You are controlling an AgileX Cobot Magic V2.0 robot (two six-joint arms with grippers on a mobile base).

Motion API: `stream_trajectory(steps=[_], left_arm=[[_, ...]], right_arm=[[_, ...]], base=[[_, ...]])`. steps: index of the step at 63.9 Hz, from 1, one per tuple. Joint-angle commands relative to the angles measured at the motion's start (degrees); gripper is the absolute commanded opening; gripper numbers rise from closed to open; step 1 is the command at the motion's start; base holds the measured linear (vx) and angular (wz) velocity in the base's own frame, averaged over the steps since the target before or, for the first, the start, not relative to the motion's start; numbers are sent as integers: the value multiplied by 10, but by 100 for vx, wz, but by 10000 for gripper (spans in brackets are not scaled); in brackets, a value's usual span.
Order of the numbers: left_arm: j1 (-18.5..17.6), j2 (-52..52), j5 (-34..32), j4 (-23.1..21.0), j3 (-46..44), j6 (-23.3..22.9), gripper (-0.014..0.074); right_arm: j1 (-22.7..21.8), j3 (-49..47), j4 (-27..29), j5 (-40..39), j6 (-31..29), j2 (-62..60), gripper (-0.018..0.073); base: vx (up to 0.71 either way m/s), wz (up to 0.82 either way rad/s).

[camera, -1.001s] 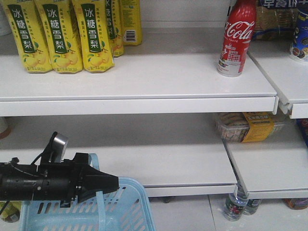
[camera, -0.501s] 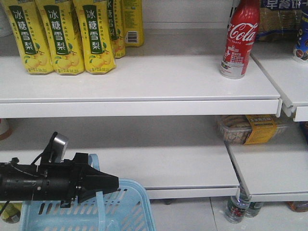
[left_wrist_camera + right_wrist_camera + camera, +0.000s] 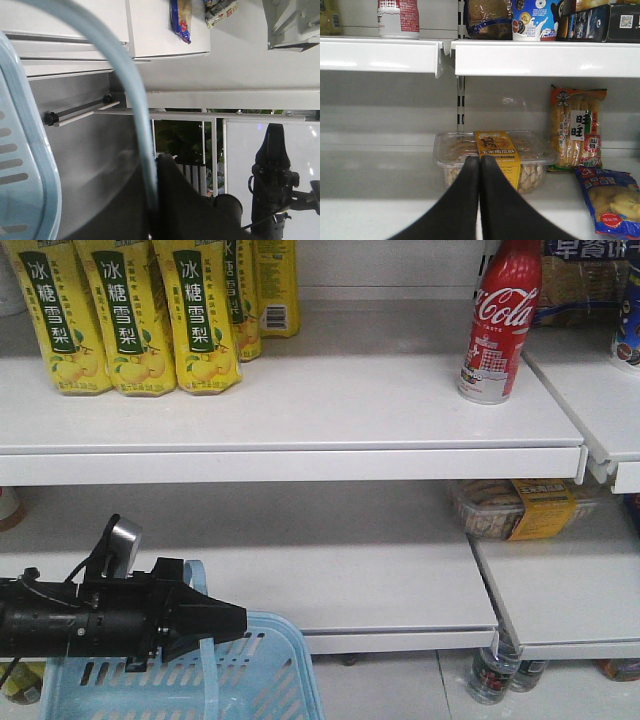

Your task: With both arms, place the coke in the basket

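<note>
Your coke (image 3: 498, 320) is a single slim, bottle-shaped can of glossy red metal with white script and a bare silver foot. It stands upright near the right end of the upper shelf (image 3: 300, 405), a little back from the front edge, and nothing touches it. It is where it was half a second ago; only the whole view has slid a touch since the second before.

At the left end of that shelf you have five yellow drink packs (image 3: 125, 320), three in front and two behind. On the lower shelf (image 3: 330, 570), below the coke, lies one clear plastic box (image 3: 515, 508) with a yellow band.

The one basket (image 3: 270, 675) is pale blue moulded plastic with slotted walls. It is in front of the lower shelf's left end, lower than its front edge.

Your left gripper (image 3: 240, 620), matt black and tapered, has not shifted, and its jaws are drawn together on the basket's thin strap handle. Your right gripper (image 3: 480, 161) points at the clear box with its two smooth black fingers pressed flat together, holding nothing.
</note>
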Motion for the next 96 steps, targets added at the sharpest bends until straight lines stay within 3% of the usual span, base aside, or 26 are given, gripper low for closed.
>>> stream_trajectory(steps=[1,50,59,66,80,96], left_arm=[[-4,-19,34,-35,-14,5,-6],[-4,-19,34,-35,-14,5,-6],[-4,-19,34,-35,-14,5,-6],[-4,-19,34,-35,-14,5,-6],[-4,-19,34,-35,-14,5,-6],[-4,-19,34,-35,-14,5,-6]], right_arm=[[1,5,-3,-44,-3,3,-10],[1,4,-3,-65,-3,3,-10],[1,4,51,-66,45,3,-10],[-1,1,41,-67,33,3,-10],[-1,-78,25,-48,20,27,-10],[-1,-206,-3,-23,20,166,-10]], base=[[0,0],[0,0],[0,0],[0,0],[0,0],[0,0]])
